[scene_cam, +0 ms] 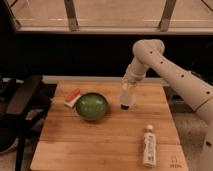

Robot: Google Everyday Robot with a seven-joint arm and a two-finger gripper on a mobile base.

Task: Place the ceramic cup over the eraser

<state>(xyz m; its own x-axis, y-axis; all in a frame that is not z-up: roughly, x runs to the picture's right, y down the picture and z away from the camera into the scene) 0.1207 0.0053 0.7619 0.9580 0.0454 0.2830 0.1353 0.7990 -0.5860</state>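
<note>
A white robot arm reaches down from the right to a wooden tabletop (pixel 100 145). Its hand (pixel 128 94) points straight down near the back middle of the tabletop, wrapped around a pale cup-like shape that looks like the ceramic cup (pixel 127 95). A dark patch sits at the cup's foot on the wood, probably the eraser (pixel 125 106); whether the cup covers it or rests just above it cannot be told.

Just left of the hand stands a green bowl (pixel 91 105), near but not touching. Beyond the bowl's left edge lies a flat orange-and-white block (pixel 72 97). A long white labelled tube (pixel 148 145) lies toward the front right corner, well apart from the hand. A dark chair (pixel 20 102) stands off the tabletop's left side.
</note>
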